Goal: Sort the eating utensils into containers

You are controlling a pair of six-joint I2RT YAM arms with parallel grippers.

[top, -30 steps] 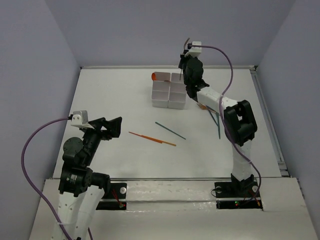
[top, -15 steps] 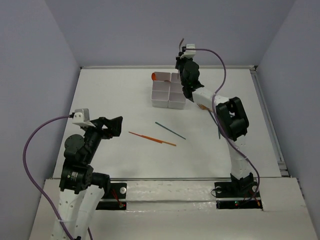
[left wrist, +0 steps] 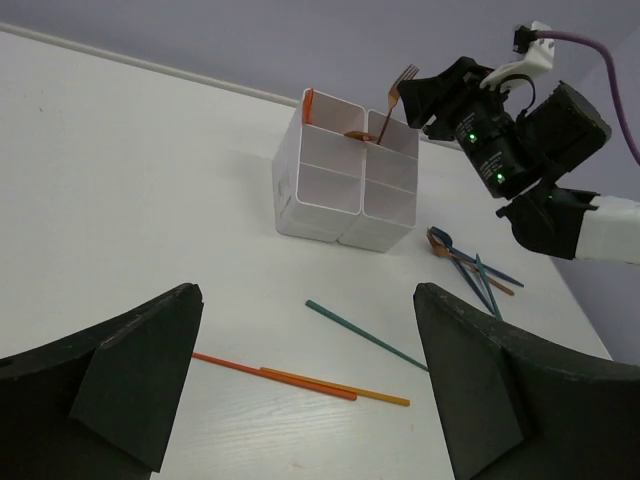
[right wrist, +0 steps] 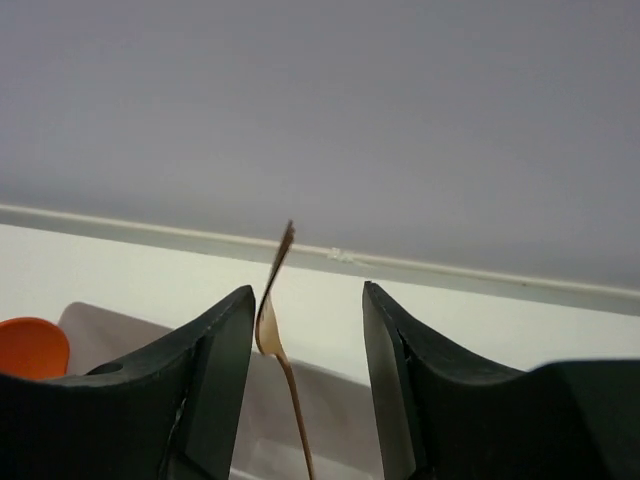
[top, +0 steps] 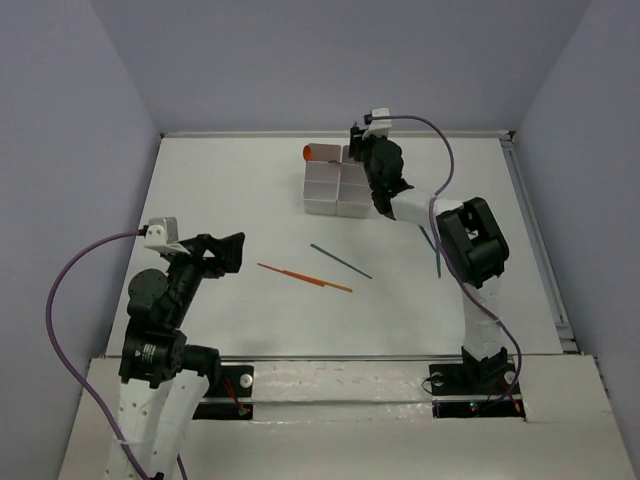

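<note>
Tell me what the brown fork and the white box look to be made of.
The fork is most likely thin plastic, brown with a slight sheen. In the right wrist view its neck looks pale and a little translucent. The box is probably plastic or coated card, matte white. Its walls are thin, flat and evenly coloured, with no glare. The look alone does not settle which.

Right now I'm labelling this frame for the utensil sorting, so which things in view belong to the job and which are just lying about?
Part of the job: white six-compartment box; brown fork standing in it; orange spoon in it; orange sticks, teal stick and small utensil heap on the table; right gripper, open around the fork.
Just there: purple cables; left gripper, open.
</note>
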